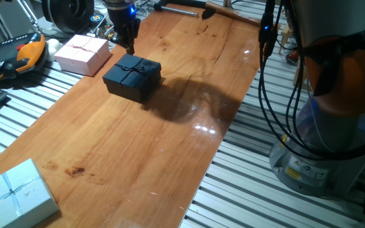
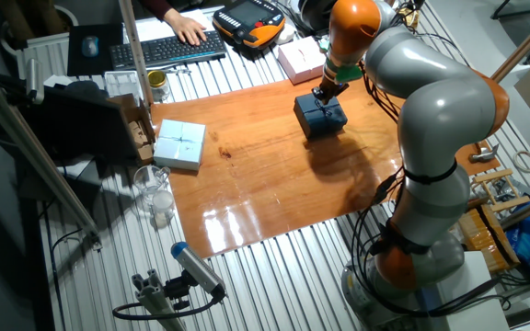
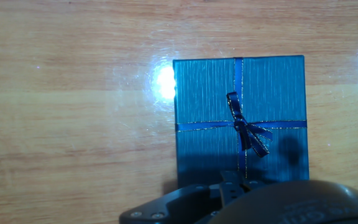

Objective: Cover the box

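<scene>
The box (image 1: 132,77) stands on the wooden table (image 1: 138,152) with a dark lid on it, tied with a thin ribbon and bow. It also shows in the other fixed view (image 2: 320,116) and fills the right of the hand view (image 3: 241,118). My gripper (image 1: 130,49) hangs just above the box's far edge, apart from the lid, with the fingers drawn together to a point and nothing held. It shows above the box in the other fixed view (image 2: 326,92). The box's inside is hidden by the lid.
A pink ribboned box (image 1: 81,54) lies just off the table's far left edge. A pale blue ribboned box (image 1: 14,193) lies at the near left. A teach pendant (image 1: 18,57) and a keyboard (image 2: 168,51) sit beyond the table. The arm's base (image 1: 334,126) stands to the right.
</scene>
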Tool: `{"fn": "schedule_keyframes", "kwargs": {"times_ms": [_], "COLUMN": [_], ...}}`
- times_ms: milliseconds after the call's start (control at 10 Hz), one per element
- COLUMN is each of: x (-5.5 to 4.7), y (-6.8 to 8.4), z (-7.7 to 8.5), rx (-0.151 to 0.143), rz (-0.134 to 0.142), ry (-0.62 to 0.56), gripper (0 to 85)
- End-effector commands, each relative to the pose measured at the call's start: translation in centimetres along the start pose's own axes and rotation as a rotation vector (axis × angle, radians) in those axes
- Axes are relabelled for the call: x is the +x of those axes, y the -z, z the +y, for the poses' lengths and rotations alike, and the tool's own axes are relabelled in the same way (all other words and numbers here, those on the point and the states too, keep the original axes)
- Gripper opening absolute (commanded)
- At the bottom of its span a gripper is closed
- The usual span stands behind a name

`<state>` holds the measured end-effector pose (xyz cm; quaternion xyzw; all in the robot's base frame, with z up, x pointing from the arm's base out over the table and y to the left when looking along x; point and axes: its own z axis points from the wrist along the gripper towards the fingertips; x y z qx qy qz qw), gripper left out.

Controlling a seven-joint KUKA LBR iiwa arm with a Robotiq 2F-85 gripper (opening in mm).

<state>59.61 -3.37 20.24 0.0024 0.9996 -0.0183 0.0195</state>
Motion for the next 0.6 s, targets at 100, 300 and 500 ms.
{"fn": "schedule_keyframes", "kwargs": {"times_ms": [100,300,500], "x": [-0.02,-0.05,-0.11], "y": [0.0,0.02,0.01], "z": [-0.01,0.0,0.0], "rx": [0.002,0.003,0.003], "rz": [-0.001,-0.005,-0.005], "ry": [0.002,0.002,0.002], "gripper": [0.0,0.0,0.0]}}
